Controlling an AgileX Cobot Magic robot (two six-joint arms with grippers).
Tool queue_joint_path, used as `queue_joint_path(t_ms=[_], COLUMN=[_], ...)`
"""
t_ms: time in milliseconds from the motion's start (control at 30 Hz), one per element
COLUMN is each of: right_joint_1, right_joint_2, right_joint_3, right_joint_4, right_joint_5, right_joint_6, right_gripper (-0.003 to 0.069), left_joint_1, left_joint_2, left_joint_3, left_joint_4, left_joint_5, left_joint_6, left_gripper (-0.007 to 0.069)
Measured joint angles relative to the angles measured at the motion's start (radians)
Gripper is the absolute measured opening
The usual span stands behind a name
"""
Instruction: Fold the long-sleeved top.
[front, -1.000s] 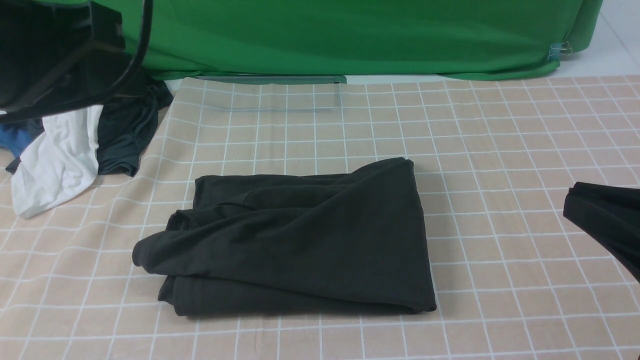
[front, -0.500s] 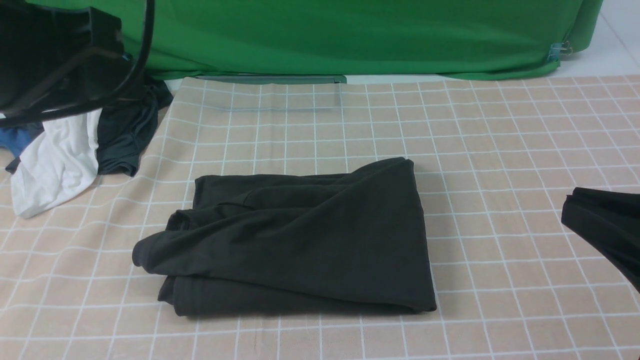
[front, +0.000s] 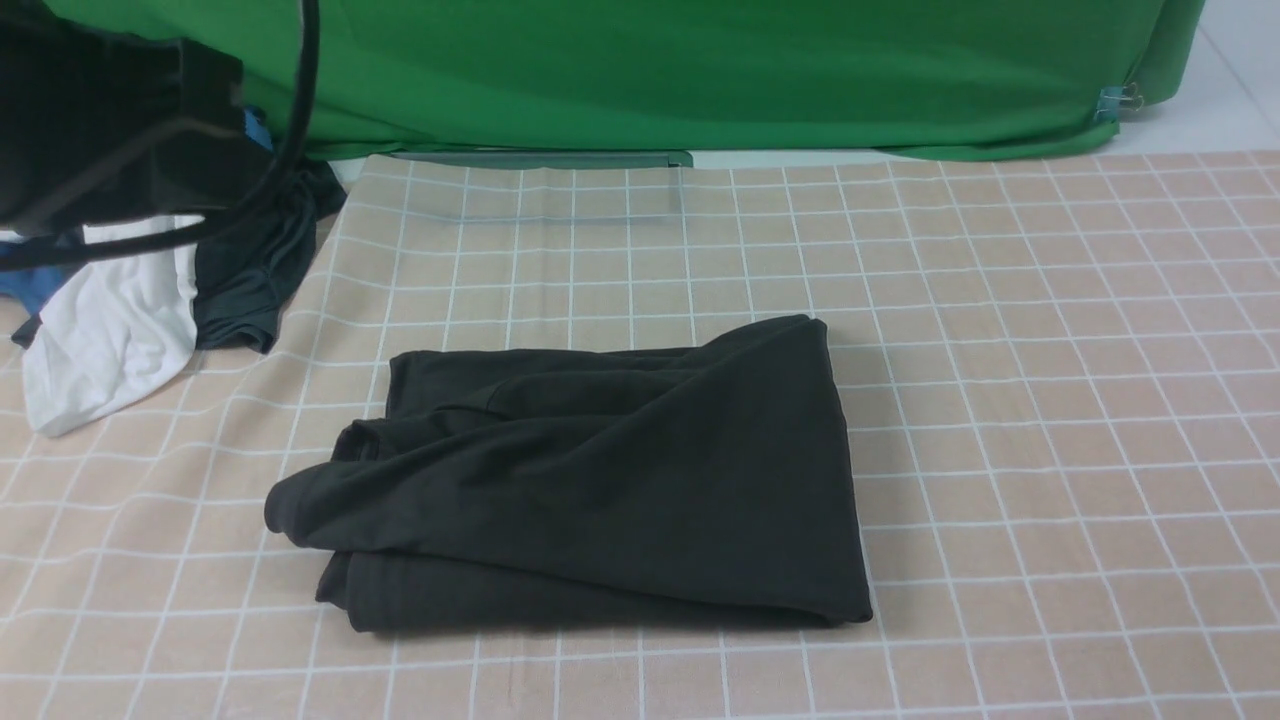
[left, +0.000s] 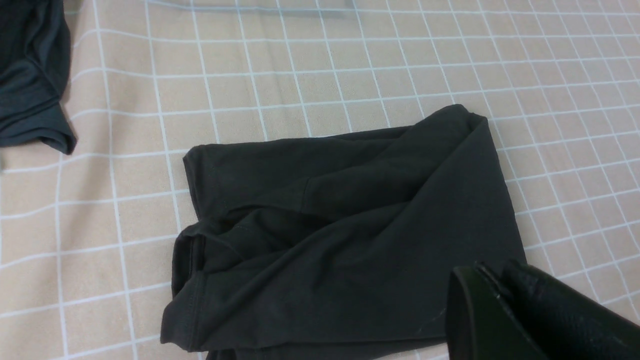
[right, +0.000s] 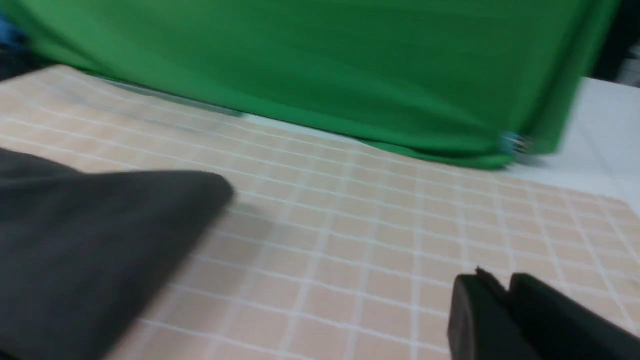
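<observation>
Long-sleeved top (front: 590, 480) lies folded, rough rectangle, mid checked tablecloth (front: 1050, 350), top layer draped diagonally, not held by anything. L gripper (left: 500, 295) above top's near-right corner in wrist view, jaws pressed together, empty. R gripper (right: 502, 295) over bare cloth, apart from top, blurred; jaws look nearly together w/ thin slit, nothing between. White shirt (front: 110, 320) + dark grey-teal garment (front: 255, 270) piled far left. Green backdrop (front: 700, 70) behind

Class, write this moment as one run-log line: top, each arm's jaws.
top: folded, flat on cloth, untouched | left gripper: jaws shut, empty, above top | right gripper: jaws nearly shut, empty, off top
</observation>
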Motion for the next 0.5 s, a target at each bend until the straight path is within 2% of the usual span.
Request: queue_joint_path(t_ms=[100,200,367,500], right_joint_1=[-0.080,-0.117,-0.127,-0.127], right_joint_2=[-0.089,-0.119,-0.123,-0.124], right_joint_3=[0.047,0.050,0.050,0.050], right_joint_4=[0.000,-0.001,-0.002,-0.002], right_joint_5=[0.032,0.083,0.108,0.111], right_joint_6=[0.000,0.000,0.000,0.000], right_gripper=[0.0116,0.0122,0.0132,0.0145], left_joint_1=[0.000,0.000,0.000,0.000], left_joint_2=[0.000,-0.001,-0.065,-0.220], left_joint_3=[0.000,0.000,0.026,0.170], left_joint_4=[0.000,0.000,-0.019,-0.065], left_joint_5=[0.000,0.000,-0.021,-0.142], left_joint_6=[0.015,0.027,0.069,0.105], left_gripper=[0.0011,0.0011,0.0011,0.0011])
